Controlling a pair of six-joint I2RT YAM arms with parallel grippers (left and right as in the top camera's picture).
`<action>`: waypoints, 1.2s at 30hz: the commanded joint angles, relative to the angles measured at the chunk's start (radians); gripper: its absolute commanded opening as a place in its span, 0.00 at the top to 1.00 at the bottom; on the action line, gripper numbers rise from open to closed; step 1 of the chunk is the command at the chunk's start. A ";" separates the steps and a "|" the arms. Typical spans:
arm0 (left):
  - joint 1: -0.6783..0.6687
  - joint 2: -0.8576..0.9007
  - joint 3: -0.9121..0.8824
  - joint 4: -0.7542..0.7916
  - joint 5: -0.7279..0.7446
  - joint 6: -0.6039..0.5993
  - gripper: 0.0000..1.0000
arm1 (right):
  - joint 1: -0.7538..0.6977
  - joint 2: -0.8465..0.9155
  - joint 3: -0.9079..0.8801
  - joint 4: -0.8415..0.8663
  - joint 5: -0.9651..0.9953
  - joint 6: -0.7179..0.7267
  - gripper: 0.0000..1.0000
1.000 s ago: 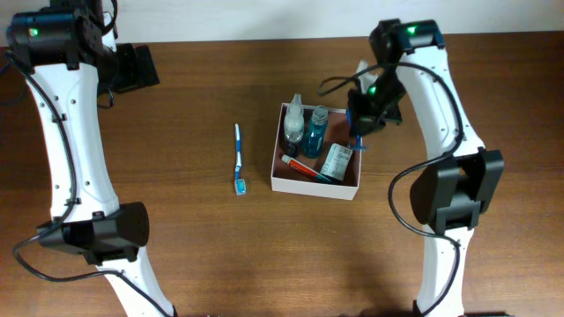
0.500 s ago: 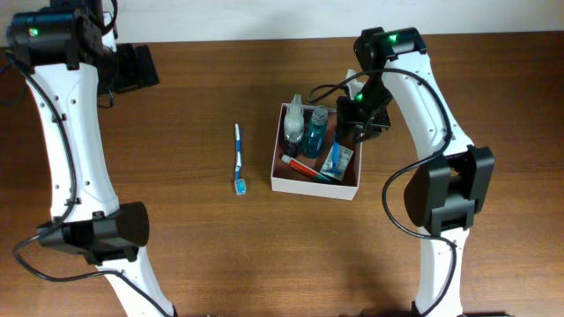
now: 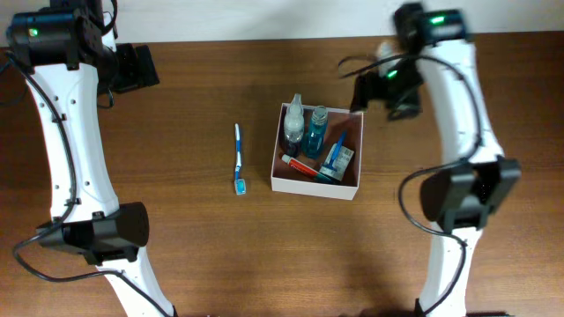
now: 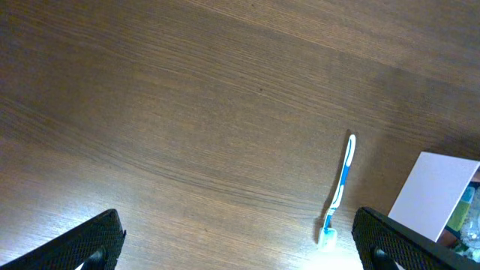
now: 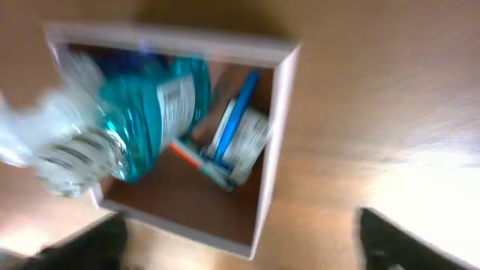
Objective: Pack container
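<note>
Right gripper has pulled back from the container on the wooden table, jaws spread; left gripper also open; bottles inside.

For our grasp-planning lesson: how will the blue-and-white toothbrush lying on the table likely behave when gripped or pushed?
The toothbrush looks thin and lies flat on the table, so it is probably light yet awkward to pinch. Pushed off-centre, its long handle would likely pivot or slide on the wood. It looks rigid, so probably no droop.

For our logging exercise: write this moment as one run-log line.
left gripper: open, empty | right gripper: open, empty | container: bottles, blue razor inside | toothbrush: on table, unpacked
</note>
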 commanded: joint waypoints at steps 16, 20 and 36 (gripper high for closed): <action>0.002 -0.021 -0.001 -0.001 0.003 0.016 0.01 | -0.538 -0.138 -0.190 0.008 0.167 -0.032 0.01; 0.002 -0.020 -0.001 -0.001 0.003 0.016 0.00 | -0.578 -0.138 -0.232 0.027 0.167 -0.032 0.01; 0.002 -0.020 -0.001 -0.001 0.003 0.016 0.00 | -0.593 -0.137 -0.246 0.027 0.167 -0.032 0.01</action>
